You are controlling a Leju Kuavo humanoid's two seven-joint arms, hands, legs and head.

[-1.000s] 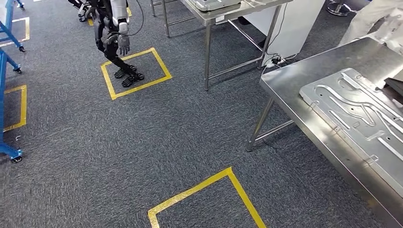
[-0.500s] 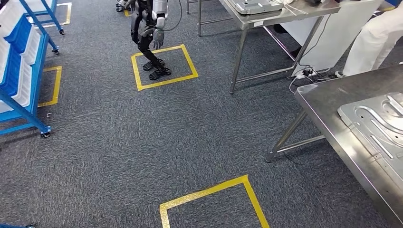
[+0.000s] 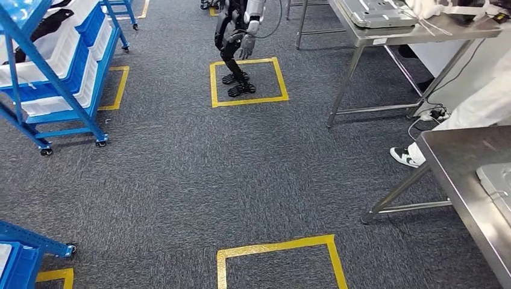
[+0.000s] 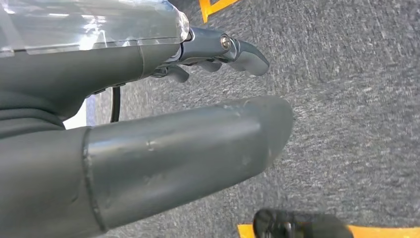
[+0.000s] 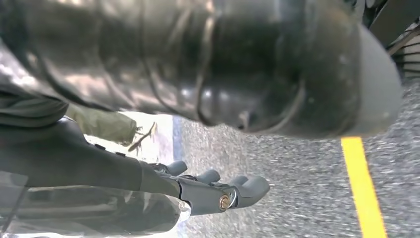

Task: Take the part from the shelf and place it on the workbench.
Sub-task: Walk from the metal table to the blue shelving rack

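Two hands, both hanging low and both carrying nothing. From the wrist cameras, the left hand [image 4: 208, 99] has thumb and fingers apart over grey carpet, and the right hand [image 5: 218, 191] dangles with its fingers loosely spread, holding nothing either.

At the upper left of the head view stands the blue shelf [image 3: 57, 72] with its white and blue trays; I cannot tell which item there is the part. Along the right edge, the steel surface [image 3: 467, 180] waits for it.

Risks from here? A second humanoid robot [image 3: 238, 42] stands in a yellow floor square [image 3: 248, 101] at top centre, and a person's shoe [image 3: 408, 156] shows beside the surface's leg. A wide step could clip either one. The shelf rides on casters, so a hard reach could probably roll it away.
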